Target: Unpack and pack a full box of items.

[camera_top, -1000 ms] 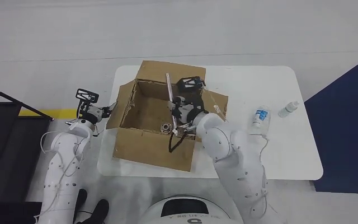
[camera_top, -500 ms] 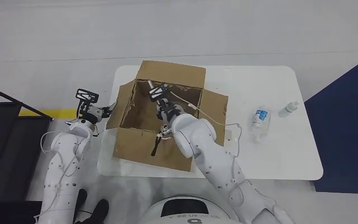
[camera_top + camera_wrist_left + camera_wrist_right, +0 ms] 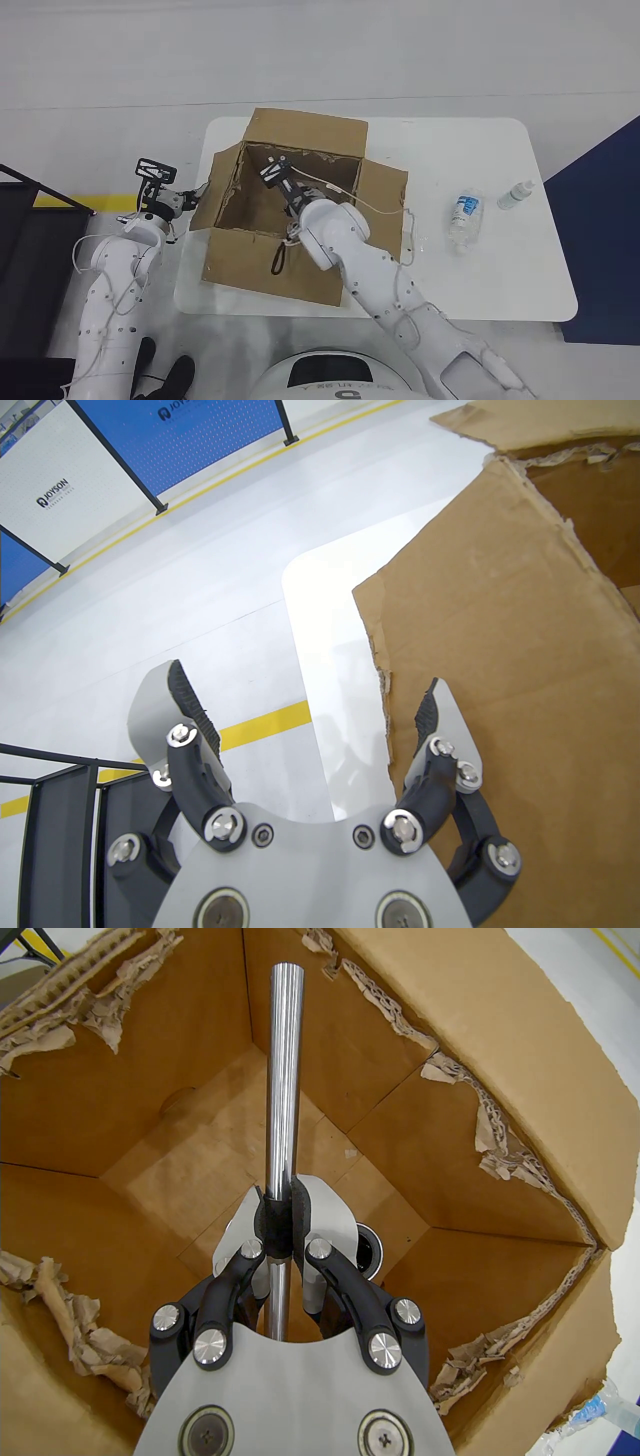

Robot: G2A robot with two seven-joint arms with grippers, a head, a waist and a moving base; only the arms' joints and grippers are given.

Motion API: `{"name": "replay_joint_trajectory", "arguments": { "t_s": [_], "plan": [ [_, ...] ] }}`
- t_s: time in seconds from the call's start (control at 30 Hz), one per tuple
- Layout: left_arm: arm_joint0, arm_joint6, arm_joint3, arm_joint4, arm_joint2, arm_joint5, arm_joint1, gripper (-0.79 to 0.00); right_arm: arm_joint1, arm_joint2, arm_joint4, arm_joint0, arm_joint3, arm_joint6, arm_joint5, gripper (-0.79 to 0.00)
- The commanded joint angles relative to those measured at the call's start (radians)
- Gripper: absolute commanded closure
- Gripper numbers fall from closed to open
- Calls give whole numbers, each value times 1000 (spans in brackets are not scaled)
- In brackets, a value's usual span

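An open cardboard box (image 3: 262, 262) stands on the left part of the white table (image 3: 470, 280). My right gripper (image 3: 282, 1198) is down inside the box (image 3: 500, 1018), shut on a shiny metal rod (image 3: 283, 1078) that points toward a far corner of the box floor. From above, the right gripper (image 3: 276, 176) sits over the box's far left part. A round metal ring-like part (image 3: 369, 1253) lies on the box floor, half hidden behind one finger. My left gripper (image 3: 305, 695) is open and holds nothing, right beside the box's left flap (image 3: 500, 650); from above the left gripper (image 3: 190, 195) is off the table's left edge.
Two clear plastic bottles lie on the table right of the box, a larger one (image 3: 463, 215) and a small one (image 3: 516, 193). The box flaps have torn, ragged edges (image 3: 500, 1143). A black rack (image 3: 60, 825) stands on the floor at the left.
My right arm has swung left and down from the box's right side into the box, carrying the rod. The left arm has not moved.
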Motion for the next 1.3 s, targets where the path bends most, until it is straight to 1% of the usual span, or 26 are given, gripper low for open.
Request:
{"name": "replay_joint_trajectory", "arguments": {
  "t_s": [0.0, 0.1, 0.13, 0.17, 0.2, 0.23, 0.3, 0.33, 0.37, 0.4, 0.47, 0.6, 0.67, 0.7, 0.83, 0.93, 1.0, 1.13, 1.27],
  "plan": [
    [0, 0, 0, 0, 0, 0, 0, -785, -5, -5, 4, 16, 37, -1, 9, 0],
    [0, 0, 0, 0, 0, 0, 0, -785, -13, -9, 5, 39, 88, 2, 24, 0],
    [0, 0, 0, 0, 0, 0, 0, -785, -15, -12, 2, 46, 103, 4, 30, -25],
    [0, 0, 0, 0, 0, 0, 0, -785, -18, -15, -1, 53, 116, 6, 38, -95],
    [0, 0, 0, 0, 0, 0, 0, -785, -21, -17, -2, 58, 128, 7, 46, -102],
    [0, 0, 0, 0, 0, 0, 0, -785, -23, -19, 0, 62, 137, 7, 53, -83],
    [0, 0, 0, 0, 0, 0, 0, -785, -28, -20, 4, 70, 154, 6, 64, -86],
    [0, 0, 0, 0, 0, 0, 0, -785, -30, -20, 9, 72, 160, 6, 68, -102],
    [0, 0, 0, 0, 0, 0, 0, -785, -32, -20, 10, 75, 164, 4, 72, -154],
    [0, 0, 0, 0, 0, 0, 0, -785, -34, -21, 10, 77, 168, 3, 74, -179],
    [0, 0, 0, 0, 0, 0, 0, -785, -36, -20, 11, 79, 169, 3, 76, -163],
    [0, 0, 0, 0, 0, 0, 0, -785, -36, -4, 17, 66, 116, 13, 75, -185],
    [0, 0, 0, 0, 0, 0, 0, -785, -31, 19, 19, 41, 43, 22, 77, -191],
    [0, 0, 0, 0, 0, 0, 0, -785, -26, 38, 23, 22, -13, 24, 76, -209],
    [0, 0, 0, 0, 0, 0, 0, -785, 6, 173, 26, -114, -301, 49, 45, -262],
    [0, 0, 0, 0, 0, 0, 0, -785, 29, 322, 62, -242, -498, 47, 32, -280],
    [0, 0, 0, 0, 0, 0, 0, -785, 42, 425, 93, -325, -590, 30, 24, -289],
    [0, 0, 0, 0, 0, 0, 0, -785, 56, 625, 166, -471, -704, -23, 59, -317],
    [0, 0, 0, 0, 0, 0, 0, -785, 65, 780, 221, -576, -732, -57, 88, -354]
  ]
}}
